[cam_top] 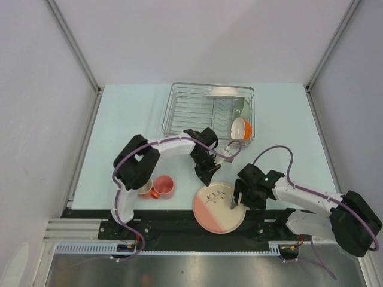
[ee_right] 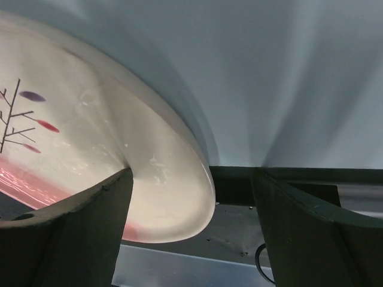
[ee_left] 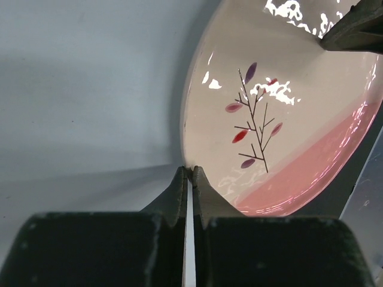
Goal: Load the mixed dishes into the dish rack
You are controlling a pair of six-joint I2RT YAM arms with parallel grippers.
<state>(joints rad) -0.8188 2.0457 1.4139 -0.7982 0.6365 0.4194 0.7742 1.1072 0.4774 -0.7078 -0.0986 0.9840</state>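
The round pink-and-cream plate point(cam_top: 219, 207) with a twig print lies at the near edge of the pale tabletop point(cam_top: 131, 119). The right pincer point(cam_top: 237, 200) is spread wide astride the plate's right rim. The left pincer point(cam_top: 206, 176) pinches its far-left rim. An orange-red mug point(cam_top: 163, 186) and a pinkish cup point(cam_top: 145, 190) sit just left of the plate. The silver wire dish rack point(cam_top: 197, 110) stands beyond.

From above, at the near side, we look down on the whole tabletop point(cam_top: 128, 113). Each wrist camera looks close along its jaws at the plate point(ee_left: 281, 89), which all 3 views share.
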